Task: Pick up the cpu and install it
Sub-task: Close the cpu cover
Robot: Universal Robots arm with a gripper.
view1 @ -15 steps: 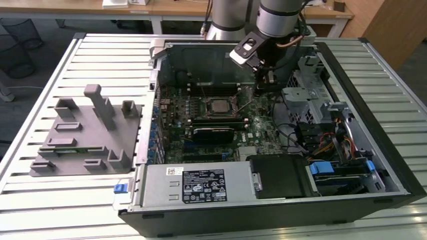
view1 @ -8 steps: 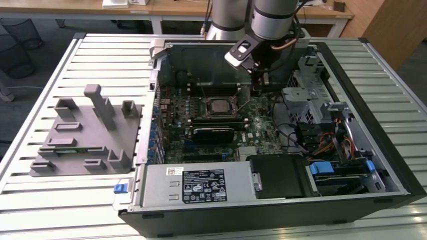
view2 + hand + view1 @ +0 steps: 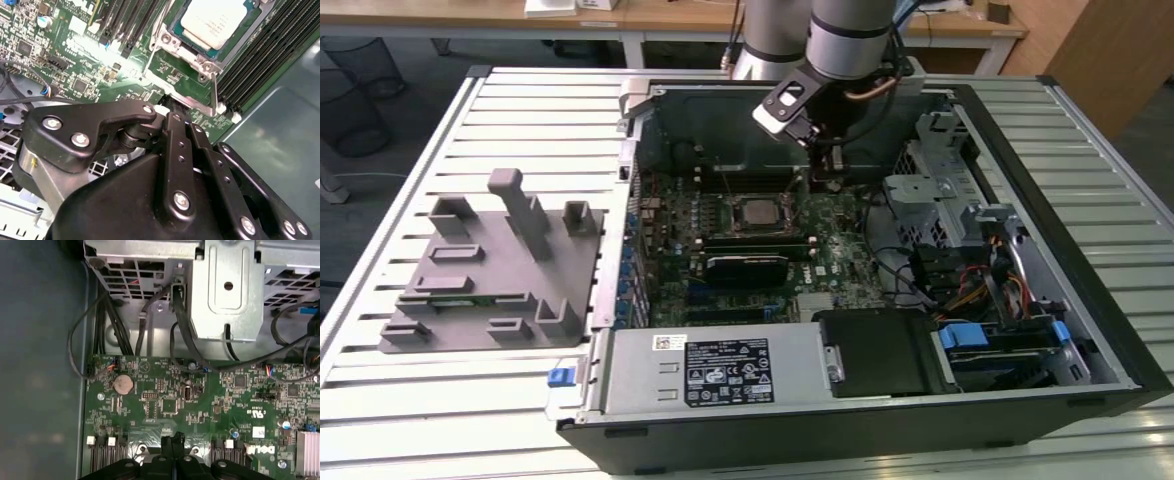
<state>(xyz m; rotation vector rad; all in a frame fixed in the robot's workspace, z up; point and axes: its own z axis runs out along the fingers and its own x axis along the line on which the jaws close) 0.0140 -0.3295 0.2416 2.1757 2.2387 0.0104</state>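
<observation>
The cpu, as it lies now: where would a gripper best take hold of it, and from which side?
Grip the cpu by two opposite edges of its thin rim, coming straight down from above, I'd judge. It lies flat inside the metal frame of its socket. Its smooth top offers no hold, and the frame blocks a sideways approach.

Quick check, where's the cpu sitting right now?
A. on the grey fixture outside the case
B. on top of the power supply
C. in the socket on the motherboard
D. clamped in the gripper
C: the cpu lies flat in the socket on the motherboard; the gripper beside it holds nothing.
</observation>
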